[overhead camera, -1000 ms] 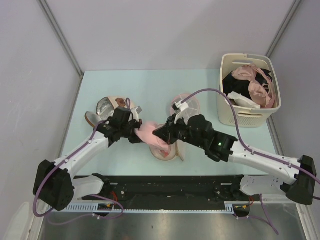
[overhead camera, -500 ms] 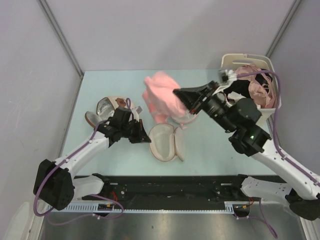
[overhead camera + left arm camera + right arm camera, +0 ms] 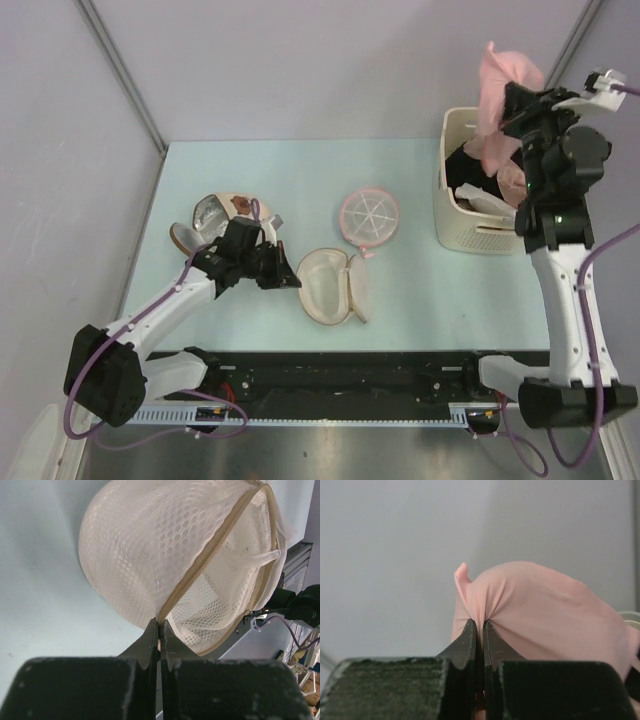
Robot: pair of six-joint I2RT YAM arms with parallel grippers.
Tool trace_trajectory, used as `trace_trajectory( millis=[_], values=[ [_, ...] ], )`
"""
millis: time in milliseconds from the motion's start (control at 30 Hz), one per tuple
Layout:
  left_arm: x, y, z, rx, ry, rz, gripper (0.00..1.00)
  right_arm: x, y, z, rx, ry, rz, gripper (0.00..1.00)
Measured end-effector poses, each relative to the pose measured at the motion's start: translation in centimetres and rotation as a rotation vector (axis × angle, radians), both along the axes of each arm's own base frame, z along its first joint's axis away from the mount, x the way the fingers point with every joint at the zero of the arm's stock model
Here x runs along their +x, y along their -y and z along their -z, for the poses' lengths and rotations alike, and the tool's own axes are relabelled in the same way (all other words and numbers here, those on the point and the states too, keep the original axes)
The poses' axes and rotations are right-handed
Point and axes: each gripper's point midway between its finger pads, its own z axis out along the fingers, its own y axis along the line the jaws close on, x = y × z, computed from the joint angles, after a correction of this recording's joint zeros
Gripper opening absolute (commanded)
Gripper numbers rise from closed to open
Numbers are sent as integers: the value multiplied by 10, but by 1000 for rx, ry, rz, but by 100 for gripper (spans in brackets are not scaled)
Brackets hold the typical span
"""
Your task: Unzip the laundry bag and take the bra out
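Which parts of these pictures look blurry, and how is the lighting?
Left wrist view: the left claw is soft-edged near the lens, the bag mesh crisp. Right wrist view: the right claw blurs likewise, the bra is sharper. Top view: even light, faint shadows only.

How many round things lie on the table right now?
3: a beige dome at the left, partly covered by the left arm; the open bag near the centre; a pink disc behind the bag. The arm may hide something small.
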Motion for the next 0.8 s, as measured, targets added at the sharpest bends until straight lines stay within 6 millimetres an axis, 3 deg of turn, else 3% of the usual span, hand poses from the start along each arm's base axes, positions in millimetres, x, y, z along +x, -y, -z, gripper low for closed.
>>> trace_trajectory(
  millis=[67,100,167,233,333,433,633,733,800],
  values=[
    [0,0,0,-2,0,1,0,29,31,14,12,-43,52,0],
    [0,0,0,-2,0,1,1,48,47,31,19,-88,76,0],
    [0,0,0,-3,1,1,1,72,60,56,30,-153,89,0],
    [0,1,0,-3,1,1,0,99,67,88,38,-232,82,0],
    [1,1,1,-3,-3,3,0,129,65,118,40,-308,48,0],
    [2,2,3,-2,-9,3,0,148,59,123,36,-329,22,0],
    [2,5,5,-11,-16,12,0,184,50,103,14,-284,8,0],
    [2,5,7,-8,-25,13,0,209,50,113,7,-300,15,0],
    [3,5,8,-7,-27,13,0,231,54,137,4,-347,36,0]
  ],
)
